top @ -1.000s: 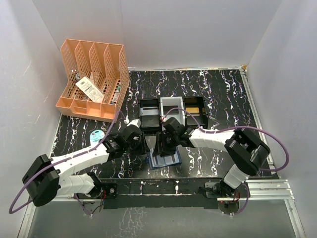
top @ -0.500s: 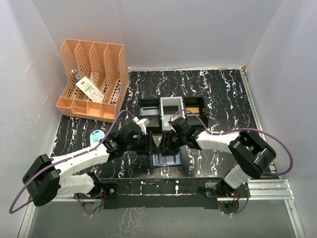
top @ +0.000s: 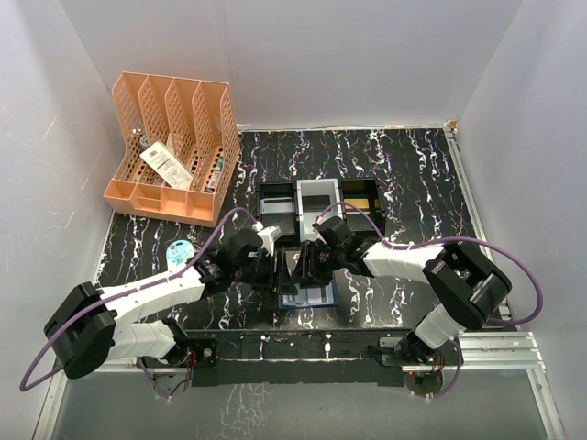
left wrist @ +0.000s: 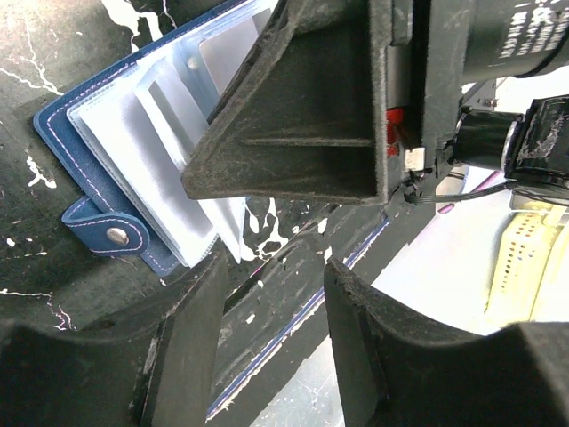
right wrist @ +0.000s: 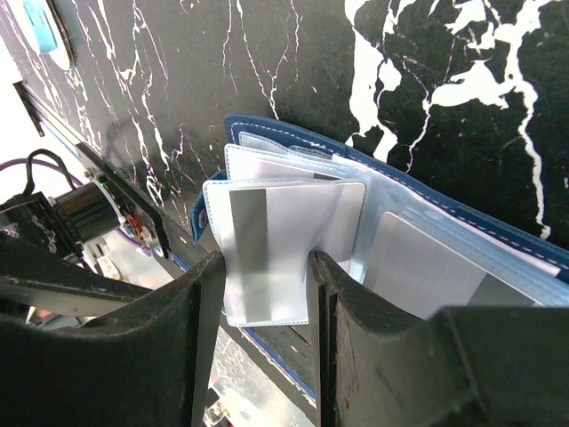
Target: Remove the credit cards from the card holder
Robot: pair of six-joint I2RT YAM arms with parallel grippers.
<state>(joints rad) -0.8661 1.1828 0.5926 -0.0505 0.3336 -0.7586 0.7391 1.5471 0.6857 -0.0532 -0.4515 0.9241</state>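
The card holder (top: 310,298) lies open on the bench (top: 413,174), close to the middle of the near edge. Its clear sleeves face up and its long axis runs along that edge. A snap tab (left wrist: 107,233) sticks out from one outer edge. The credit cards (right wrist: 293,209) sit in the sleeves.

One leaf, holding a grey-striped card, lies between the fingers of the right gripper (top: 305,268); I cannot tell whether they clamp it. Just to its left, the left gripper (top: 281,271) hangs released, with only bare bench between its jaws.

Beyond them is a row of black and grey trays (top: 316,206). An orange file rack (top: 170,151) stands at the far left corner.

A second ago the left jaws were narrower and further left. The holder has about kept its place.
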